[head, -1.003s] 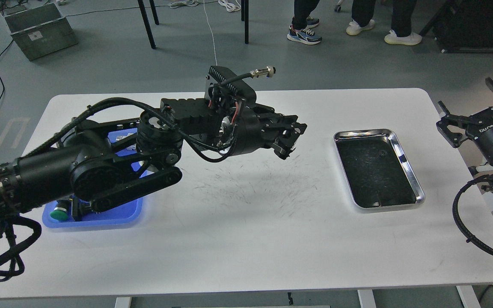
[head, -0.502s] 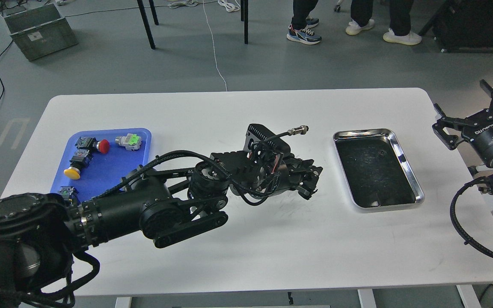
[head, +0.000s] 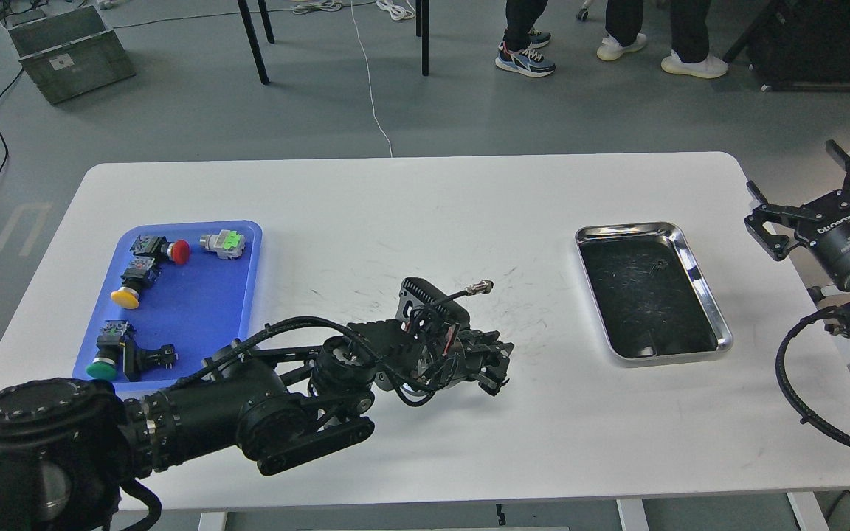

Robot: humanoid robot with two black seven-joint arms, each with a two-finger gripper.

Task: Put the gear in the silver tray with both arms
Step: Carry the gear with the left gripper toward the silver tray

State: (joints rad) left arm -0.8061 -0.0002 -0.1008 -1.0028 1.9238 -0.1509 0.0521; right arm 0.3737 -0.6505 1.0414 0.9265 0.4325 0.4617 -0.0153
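left gripper: pulled back and lower than before — grip unclear
right gripper: wide, empty
silver tray: unmoved
table: white, scuffed — grey floor

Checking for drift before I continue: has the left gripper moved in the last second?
Yes. The left gripper has come down and toward the robot, farther from the silver tray.
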